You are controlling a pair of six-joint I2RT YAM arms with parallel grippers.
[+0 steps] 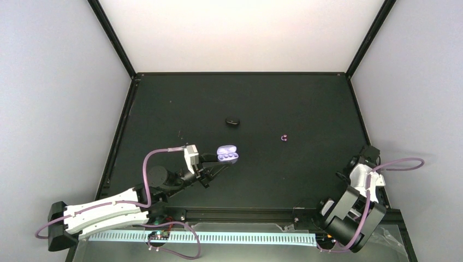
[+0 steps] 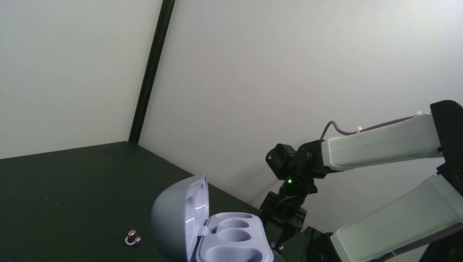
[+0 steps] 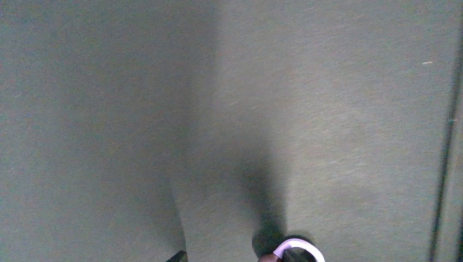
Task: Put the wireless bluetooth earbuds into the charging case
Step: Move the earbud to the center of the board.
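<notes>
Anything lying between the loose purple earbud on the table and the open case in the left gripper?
Nothing visible. The earbud sits on the table right of the charging case, which the left gripper holds, lid open. The small dark object lies farther back, off that line.

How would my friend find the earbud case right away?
On the black table, follow the left gripper to its tip: the charging case is there. It's open and pale lavender with several sockets, unlike the black oval beyond it.
</notes>
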